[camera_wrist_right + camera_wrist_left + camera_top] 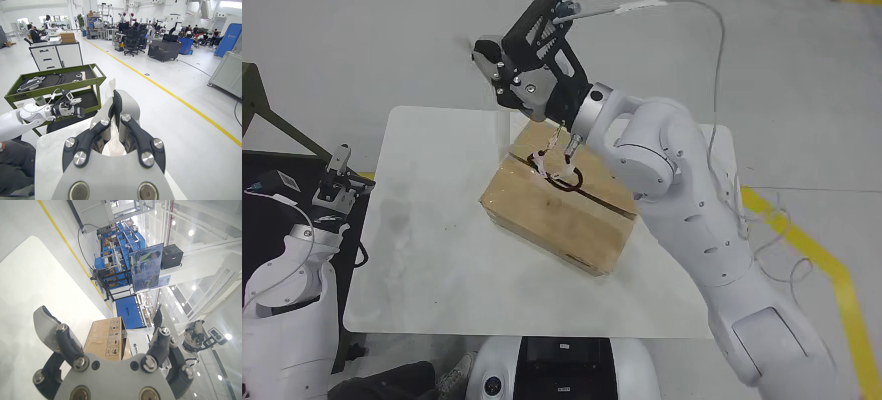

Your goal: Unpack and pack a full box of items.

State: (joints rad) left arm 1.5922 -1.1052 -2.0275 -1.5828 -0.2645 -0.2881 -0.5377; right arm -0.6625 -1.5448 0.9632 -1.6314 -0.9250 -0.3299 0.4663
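Note:
A closed cardboard box (562, 205) lies at an angle on the white table (432, 260), toward its far side. My right gripper (490, 62) is raised above and beyond the box's far corner. In the right wrist view that gripper (114, 94) is shut on a thin translucent tape strip (112, 84). My left gripper (337, 170) hangs off the table's left edge, well away from the box. In its own view it (102, 311) is open with nothing between its fingers. That view also shows the box (105, 340), where loose clear tape (136, 330) trails off the top edge.
A green two-shelf cart (56, 79) with cables and small parts stands beyond the table's left side, close behind the left arm (37, 111). A dark cable loop (567, 180) hangs over the box top. The table's left part is bare white surface.

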